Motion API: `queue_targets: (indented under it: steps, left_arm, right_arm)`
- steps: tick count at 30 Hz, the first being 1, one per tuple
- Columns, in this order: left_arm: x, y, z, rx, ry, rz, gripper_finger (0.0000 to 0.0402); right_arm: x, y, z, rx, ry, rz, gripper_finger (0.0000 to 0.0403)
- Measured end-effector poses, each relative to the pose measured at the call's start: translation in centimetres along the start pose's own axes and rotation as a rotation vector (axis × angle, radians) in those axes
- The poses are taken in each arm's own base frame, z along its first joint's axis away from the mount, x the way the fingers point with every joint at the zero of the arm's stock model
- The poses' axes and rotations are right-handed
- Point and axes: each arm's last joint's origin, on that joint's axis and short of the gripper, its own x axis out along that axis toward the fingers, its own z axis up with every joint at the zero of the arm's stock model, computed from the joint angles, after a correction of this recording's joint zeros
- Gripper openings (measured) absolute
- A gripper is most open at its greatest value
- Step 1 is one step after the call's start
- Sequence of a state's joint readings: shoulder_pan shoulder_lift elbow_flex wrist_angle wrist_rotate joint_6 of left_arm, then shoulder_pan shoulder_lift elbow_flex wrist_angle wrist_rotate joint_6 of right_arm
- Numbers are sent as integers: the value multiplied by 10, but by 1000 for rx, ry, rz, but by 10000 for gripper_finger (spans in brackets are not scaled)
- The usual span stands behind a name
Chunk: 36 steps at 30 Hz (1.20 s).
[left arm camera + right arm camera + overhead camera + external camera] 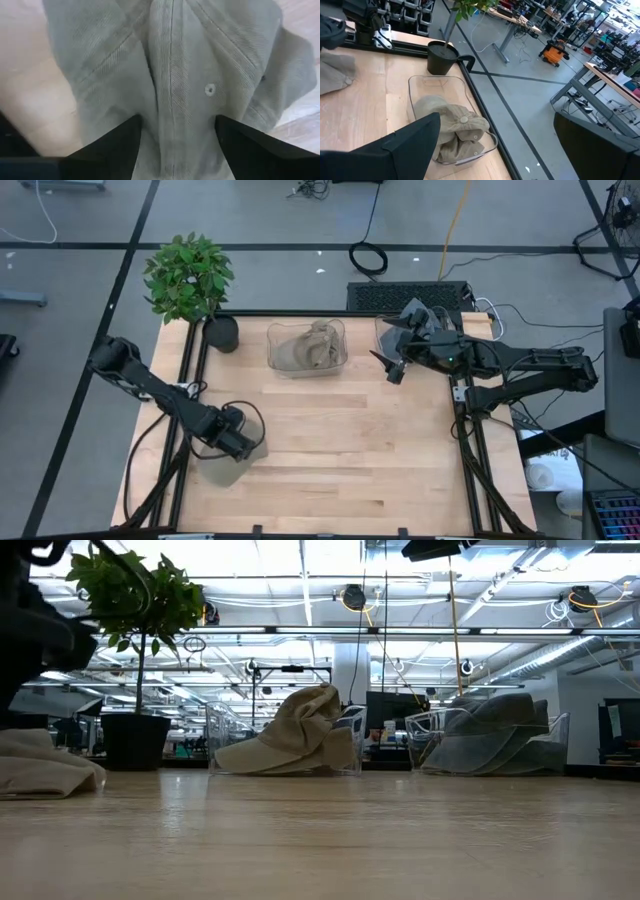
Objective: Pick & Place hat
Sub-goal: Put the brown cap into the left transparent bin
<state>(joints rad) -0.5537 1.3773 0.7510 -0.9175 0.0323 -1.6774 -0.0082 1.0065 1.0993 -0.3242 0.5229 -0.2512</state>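
Observation:
A pale grey-beige hat [222, 468] lies crown up near the table's near left corner, and it also shows at the left of the low view [40, 772]. My left gripper [243, 448] is down on it, closing on a ridge of the crown [172, 100]. My right gripper [393, 367] hangs open over the far right of the table and touches nothing. It is beside a clear bin of grey hats [392, 330]. Its wrist view looks past the fingers [497, 150] at a clear bin of beige hats [450, 130]. My left gripper has a raised fold of the hat's crown [170, 130] between its two fingers [115, 147], next to a small eyelet [210, 90]. The fingers come from above, pointing down, one on each side of the ridge. The hat's underside rests on the table.
The bin of beige hats [308, 348] stands at the far middle of the table. A potted plant [190, 275] in a black pot [222, 332] occupies the far left corner. Bare wood [350, 450] lies between the hat and the bins. A black frame [470, 470] edges the table.

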Motion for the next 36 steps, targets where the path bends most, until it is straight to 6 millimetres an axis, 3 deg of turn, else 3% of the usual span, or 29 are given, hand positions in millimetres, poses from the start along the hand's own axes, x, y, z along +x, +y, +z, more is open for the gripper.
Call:
queue_targets:
  steps: [8,14,17,23,36]
  left_arm:
    - [25,8,2,5,9,-52,233]
    - [32,16,2,34,30,-21,190]
    - [31,14,3,83,37,-27,147]
    - [23,6,8,192,36,-60,20]
    - [5,-8,27,285,-34,-101,9]
  right_arm:
    - [0,0,1,3,-5,-1,380]
    - [0,0,1,3,-5,-1,380]
    - [0,0,0,3,-5,-1,380]
    - [0,0,1,4,-5,-1,380]
    - [0,0,1,5,-5,-1,380]
